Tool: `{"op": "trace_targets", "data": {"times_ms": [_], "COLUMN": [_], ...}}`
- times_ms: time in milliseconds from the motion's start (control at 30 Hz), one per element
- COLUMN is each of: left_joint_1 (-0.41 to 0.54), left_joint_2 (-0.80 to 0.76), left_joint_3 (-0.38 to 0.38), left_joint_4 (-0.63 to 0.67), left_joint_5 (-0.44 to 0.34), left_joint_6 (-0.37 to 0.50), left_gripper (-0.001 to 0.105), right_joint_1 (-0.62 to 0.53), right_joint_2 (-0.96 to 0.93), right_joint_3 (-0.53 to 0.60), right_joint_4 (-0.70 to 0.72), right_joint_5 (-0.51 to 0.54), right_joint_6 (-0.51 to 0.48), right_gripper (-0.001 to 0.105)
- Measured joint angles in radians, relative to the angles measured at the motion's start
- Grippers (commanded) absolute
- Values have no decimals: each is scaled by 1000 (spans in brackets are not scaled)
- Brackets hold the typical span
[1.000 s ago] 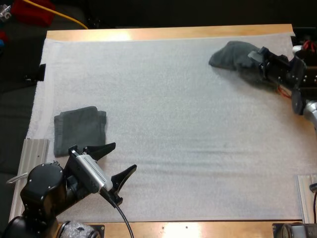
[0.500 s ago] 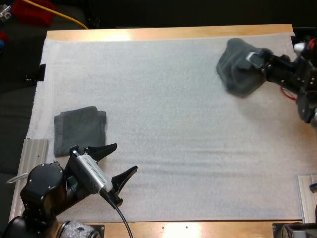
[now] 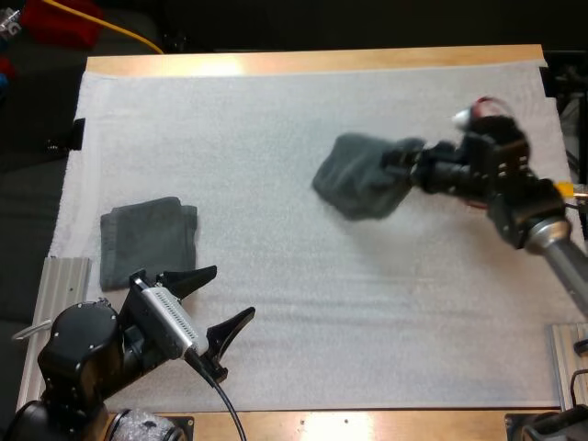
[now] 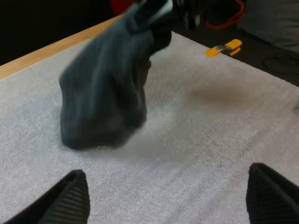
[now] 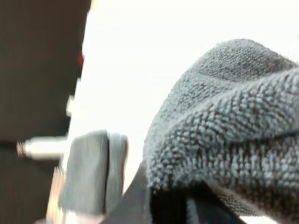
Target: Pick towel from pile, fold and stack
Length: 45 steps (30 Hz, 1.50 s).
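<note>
A crumpled dark grey-green towel (image 3: pixel 358 175) hangs over the middle of the mat, and my right gripper (image 3: pixel 400 167) is shut on it. The left wrist view has the same towel (image 4: pixel 105 93) dangling with its lower end near the mat. Up close in the right wrist view, the towel (image 5: pixel 229 126) bulges over the right fingers. A folded towel (image 3: pixel 149 241) lies flat at the mat's left side, also seen far off as a folded towel (image 5: pixel 93 172). My left gripper (image 3: pixel 213 300) rests open near the front edge, just right of the folded towel, its fingertips (image 4: pixel 70 198) wide apart.
The white mat (image 3: pixel 276 119) covers most of the wooden table. Metal rails (image 3: pixel 55 276) sit at the table's left and right sides. An orange clip (image 4: pixel 224 46) lies beyond the mat's right side.
My right gripper has lifted the crumpled towel from the far right corner and carried it left toward the mat's middle. The left arm has stayed still.
</note>
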Motion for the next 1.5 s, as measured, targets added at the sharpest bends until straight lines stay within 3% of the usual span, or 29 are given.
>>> {"op": "trace_targets", "data": {"times_ms": [533,1067,1333,1500], "left_joint_1": [0,0,0,0], "left_joint_2": [0,0,0,0], "left_joint_3": [0,0,0,0], "left_joint_4": [0,0,0,0], "left_joint_5": [0,0,0,0], "left_joint_6": [0,-4,-4,-4], "left_gripper": [67,67,67,67], "right_joint_1": [253,407,409,396], "right_joint_2": [-93,-252,-218,-126], "right_joint_3": [0,11,91,116], "right_joint_4": [86,353,342,222], "right_joint_5": [15,172,334,364], "right_joint_6": [-10,-11,21,60], "right_gripper": [1,1,1,3]}}
